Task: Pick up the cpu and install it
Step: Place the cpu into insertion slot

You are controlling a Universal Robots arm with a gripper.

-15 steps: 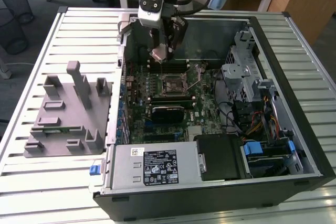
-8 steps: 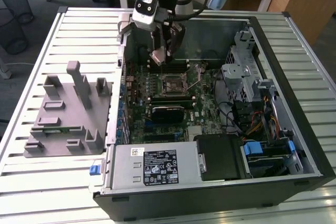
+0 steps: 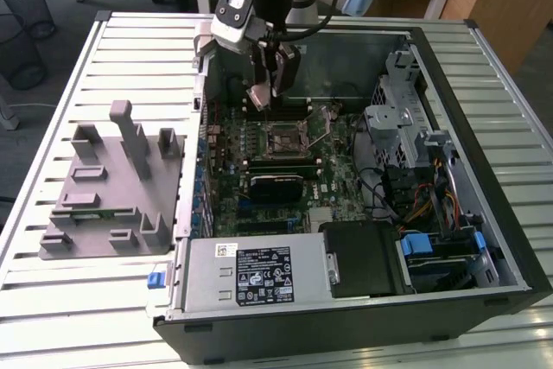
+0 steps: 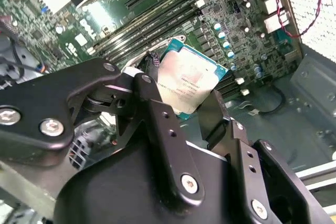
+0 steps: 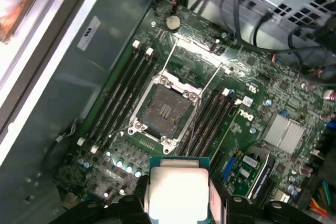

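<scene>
My hand (image 5: 177, 207) grips the cpu (image 5: 176, 184) by its edges over the open case (image 3: 346, 327); inside, motherboard (image 5: 247, 124), socket (image 5: 167, 109) uncovered.

From my station, the exterior view shows a black printed label (image 3: 263, 276) on the power supply (image 3: 200, 281), at about six o'clock from the socket (image 3: 285, 138). A small white sticker (image 3: 226, 249) sits at the label's eleven o'clock, and I can make out no word on either. Faint lines of print cross the cpu (image 4: 186, 85) in the second wrist view. In the first wrist view a white tag (image 5: 90, 31) sits on the case wall (image 5: 58, 93) and white lettering (image 5: 247, 113) on the motherboard (image 5: 286, 90), none legible to me.
</scene>
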